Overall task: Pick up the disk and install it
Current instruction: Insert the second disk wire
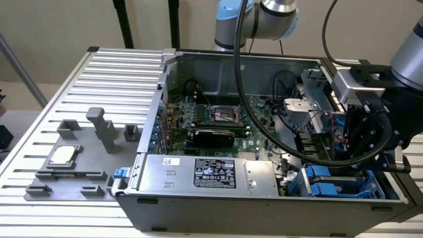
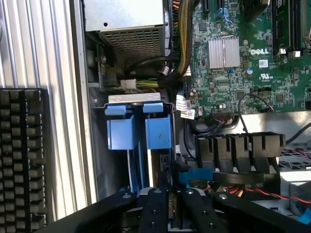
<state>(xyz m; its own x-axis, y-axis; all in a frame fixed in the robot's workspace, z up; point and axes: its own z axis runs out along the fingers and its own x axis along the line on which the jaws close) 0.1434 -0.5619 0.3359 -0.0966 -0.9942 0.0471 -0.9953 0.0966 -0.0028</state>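
Note:
My gripper (image 1: 349, 148) reaches down into the open computer case (image 1: 218, 59), at its end on the exterior view's right, just above the drive bay. In the wrist view the black fingers (image 2: 156, 211) stand close together on a thin edge-on piece that I take for the disk (image 2: 171, 206); most of it is hidden by them. Just beyond the fingertips, the bay holds two blue plastic carriers (image 2: 140, 132) standing side by side, also seen as blue carriers (image 1: 327, 181) in the exterior view.
A motherboard (image 2: 243, 58), a power supply (image 1: 211, 172) and bundles of cables (image 2: 160, 73) crowd the case around the bay. A black cable loops from the arm over the case. A keyboard (image 2: 22, 160) lies outside the case wall. A grey fixture (image 1: 79, 158) on the slatted table holds a small silver chip.

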